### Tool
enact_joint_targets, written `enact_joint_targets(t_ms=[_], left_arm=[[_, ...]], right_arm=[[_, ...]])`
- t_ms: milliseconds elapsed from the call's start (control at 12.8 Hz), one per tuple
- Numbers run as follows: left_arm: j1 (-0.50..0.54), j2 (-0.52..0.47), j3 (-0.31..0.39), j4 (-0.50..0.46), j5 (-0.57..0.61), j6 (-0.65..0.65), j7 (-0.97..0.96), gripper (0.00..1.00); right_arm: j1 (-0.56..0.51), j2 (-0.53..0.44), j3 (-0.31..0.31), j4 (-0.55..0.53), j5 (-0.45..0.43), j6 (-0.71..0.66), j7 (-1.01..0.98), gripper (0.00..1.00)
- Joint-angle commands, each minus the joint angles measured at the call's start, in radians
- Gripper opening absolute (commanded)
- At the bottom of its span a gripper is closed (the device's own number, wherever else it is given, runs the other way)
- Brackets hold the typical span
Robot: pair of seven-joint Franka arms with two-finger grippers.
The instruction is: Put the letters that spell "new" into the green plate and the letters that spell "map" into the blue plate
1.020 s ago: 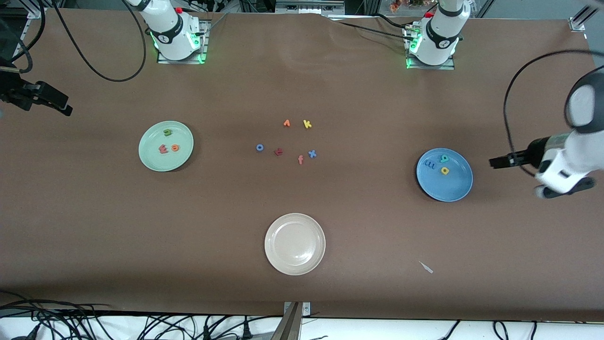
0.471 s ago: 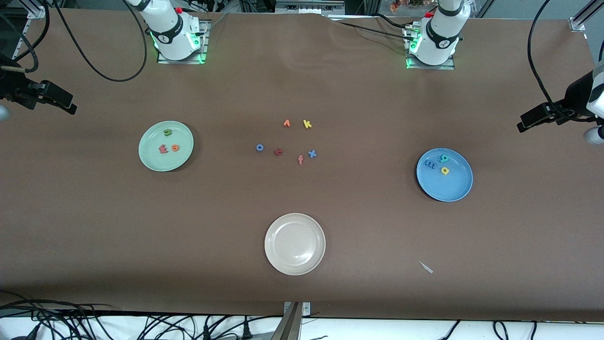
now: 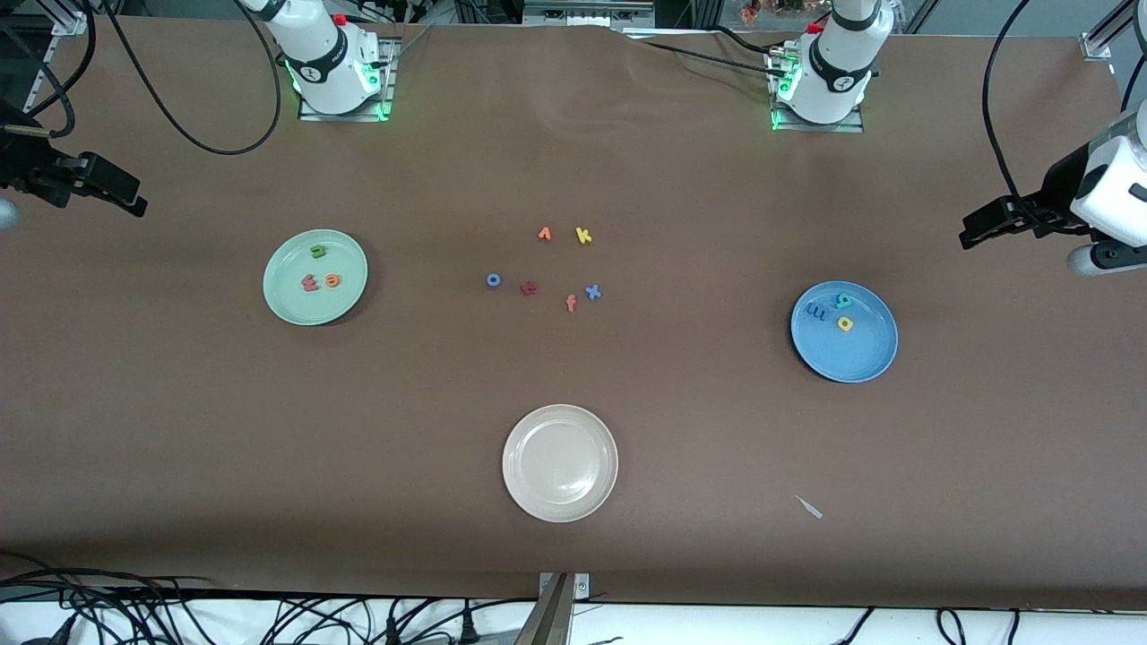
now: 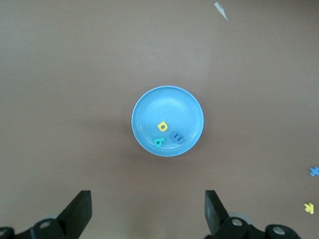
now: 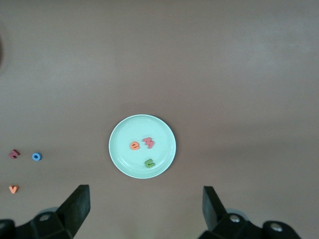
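A long table [image 3: 681,430] covered in plain brown carries a small cluster of loose foam letters near its middle. Farthest from the front camera sit an orange v [image 3: 544,234] and a yellow k [image 3: 583,236], side by side but apart. Nearer the camera lie four more, none touching: a blue o [image 3: 493,280] toward the right arm's end, a dark red t [image 3: 529,288] beside it, a salmon f [image 3: 571,304], and a blue x [image 3: 592,291] toward the left arm's end. Well apart from the cluster, closer to the camera, rests a round beige-white plate [image 3: 560,425] with a raised rim. A small pale scrap [image 3: 809,507] lies on the table nearby, toward the left arm's end. Black cables [image 3: 179,618] tangle below the table's near edge.
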Motion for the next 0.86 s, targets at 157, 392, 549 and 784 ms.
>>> enact_joint_targets(t_ms=[157,392,549,784], left_arm=[[0.003,-0.018,0.003,0.006,0.020,0.023,0.014,1.00],[0.003,-0.029,-0.002,0.005,0.028,0.042,0.014,1.00],[0.003,-0.021,-0.004,-0.008,0.020,0.053,0.014,1.00],[0.003,-0.018,-0.004,-0.012,0.017,0.064,0.014,1.00]], right_arm=[[-0.011,-0.008,0.008,0.002,0.008,-0.011,0.009,1.00],[-0.012,-0.004,0.005,0.003,0.009,-0.003,0.007,1.00],[-0.011,-0.006,0.005,0.002,0.005,-0.010,0.009,1.00],[-0.011,-0.008,0.007,0.002,0.003,-0.012,0.010,1.00]])
